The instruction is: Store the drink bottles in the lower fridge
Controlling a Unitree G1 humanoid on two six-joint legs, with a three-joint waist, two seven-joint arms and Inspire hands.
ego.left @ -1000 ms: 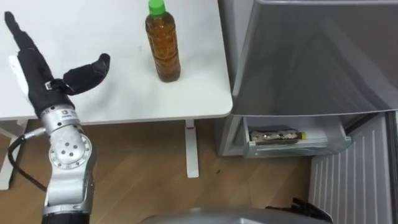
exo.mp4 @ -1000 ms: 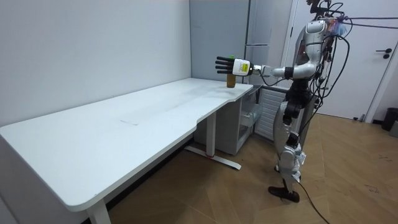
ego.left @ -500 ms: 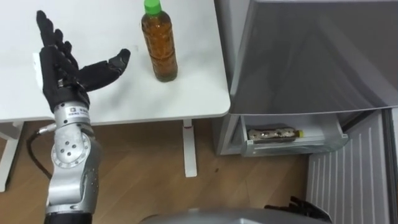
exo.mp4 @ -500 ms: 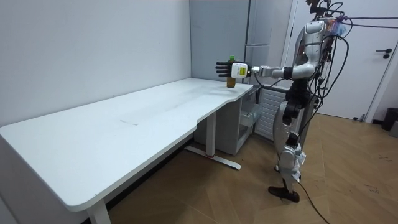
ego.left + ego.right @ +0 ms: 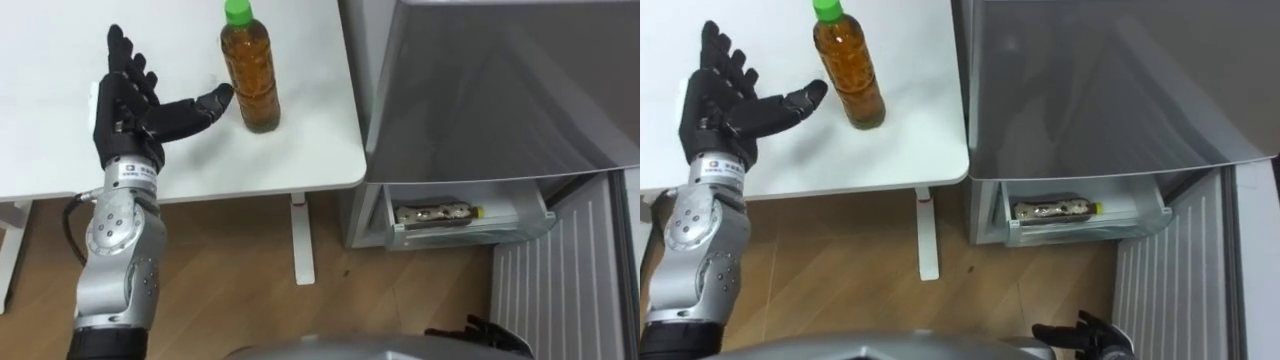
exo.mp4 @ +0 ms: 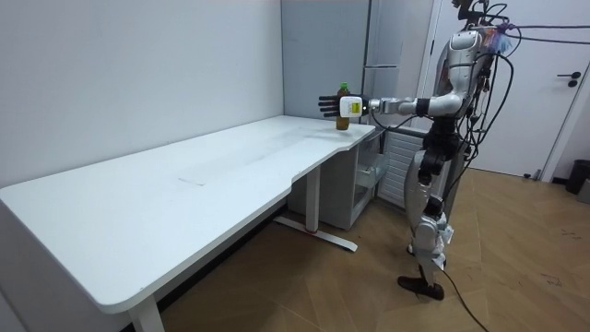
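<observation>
The left hand (image 5: 130, 100), spread open and holding nothing, hovers just beside the green-capped tea bottle (image 5: 250, 75) standing upright near the right edge of the table (image 5: 300, 150), while another bottle (image 5: 435, 213) lies in the open lower drawer (image 5: 470, 233) of the fridge (image 5: 500, 90).

Two drink bottles are in sight: one amber bottle (image 5: 250, 70) with one green cap stands on the table (image 5: 300, 150), and one second bottle (image 5: 432, 213) lies on its side in the fridge's low drawer (image 5: 465, 232). There is one white table and one grey fridge (image 5: 500, 90) with that one drawer and one ribbed white panel (image 5: 560, 280) beside it. Two robot hands show: one left hand (image 5: 135, 100) over the table, one right hand (image 5: 1080, 335) at the eye view's bottom edge. The room view holds one white room door (image 6: 553, 101).
</observation>
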